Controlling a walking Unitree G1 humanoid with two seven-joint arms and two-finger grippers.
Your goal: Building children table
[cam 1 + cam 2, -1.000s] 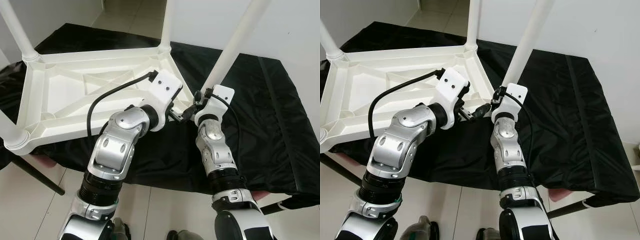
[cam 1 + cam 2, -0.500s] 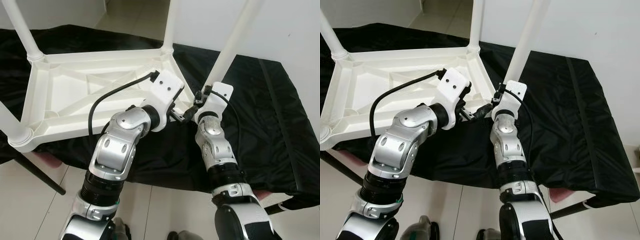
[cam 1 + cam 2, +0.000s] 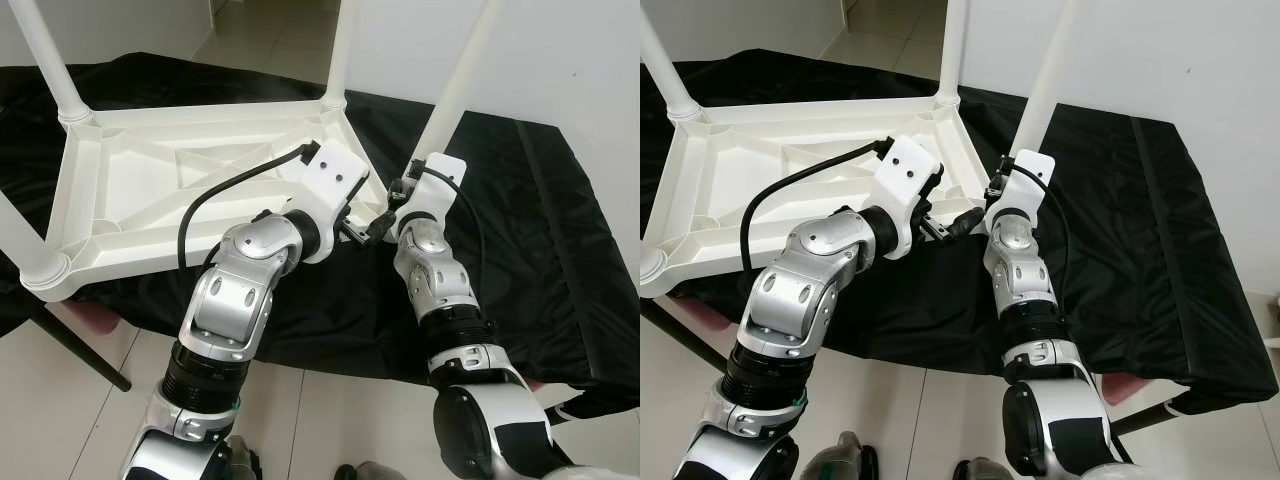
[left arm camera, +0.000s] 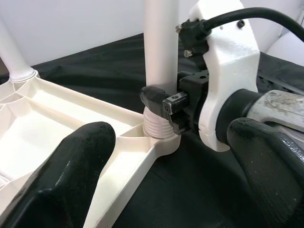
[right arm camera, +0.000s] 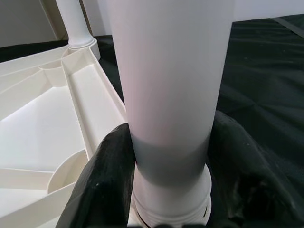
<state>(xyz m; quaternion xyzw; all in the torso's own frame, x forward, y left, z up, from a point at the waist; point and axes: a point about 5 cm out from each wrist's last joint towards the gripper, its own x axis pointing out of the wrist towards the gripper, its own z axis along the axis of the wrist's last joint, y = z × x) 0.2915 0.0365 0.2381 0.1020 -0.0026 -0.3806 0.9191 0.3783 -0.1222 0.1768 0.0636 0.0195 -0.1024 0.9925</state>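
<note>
An upturned white plastic children's table lies on a black cloth-covered bench, toward its left edge. The left gripper, forearm bent inward, hovers with fingers spread wide before the table's near right corner. There the right gripper, wrist raised, clasps the base of a white tubular leg. No readable writing.
</note>
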